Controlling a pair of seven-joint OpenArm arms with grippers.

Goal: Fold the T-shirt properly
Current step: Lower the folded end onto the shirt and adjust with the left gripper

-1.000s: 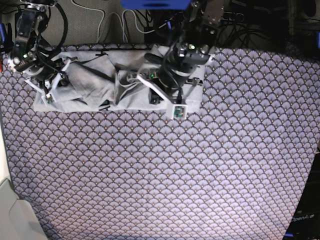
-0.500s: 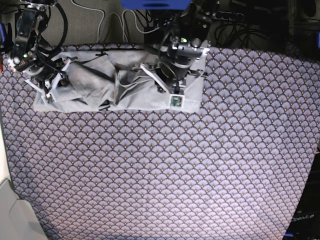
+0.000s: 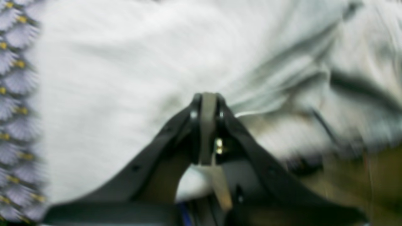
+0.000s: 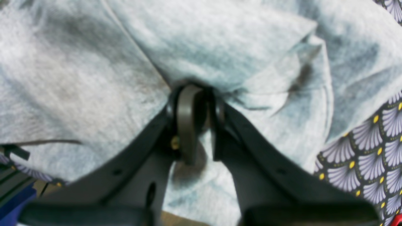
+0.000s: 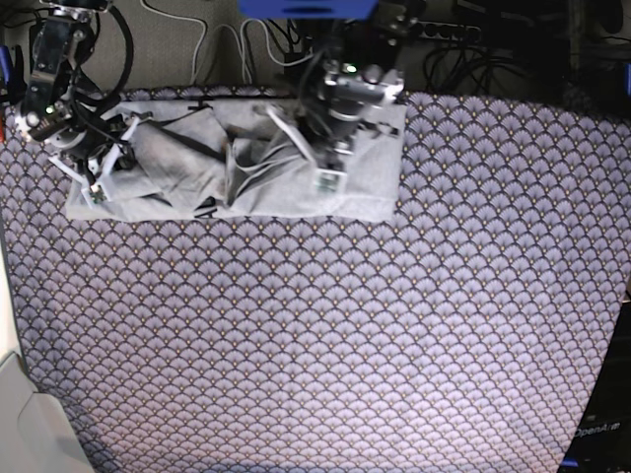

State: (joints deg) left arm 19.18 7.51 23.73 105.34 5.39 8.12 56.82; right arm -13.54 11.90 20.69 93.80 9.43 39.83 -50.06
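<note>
Shirt: the crumpled light-grey cotton T-shirt (image 5: 246,168) lies on the purple-grey scallop-patterned tablecloth (image 5: 325,335).
Left gripper (image 3: 205,97): jaws closed — nothing between them.
Right gripper (image 4: 196,91): jaws pinch the T-shirt.

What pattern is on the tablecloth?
Purple-grey scallop fans with yellow dots on the tablecloth, clearest in the right wrist view.

place: robot lab | evidence: cloth-covered table (image 5: 394,325); loose cables (image 5: 222,44); power strip (image 5: 455,33) behind
</note>
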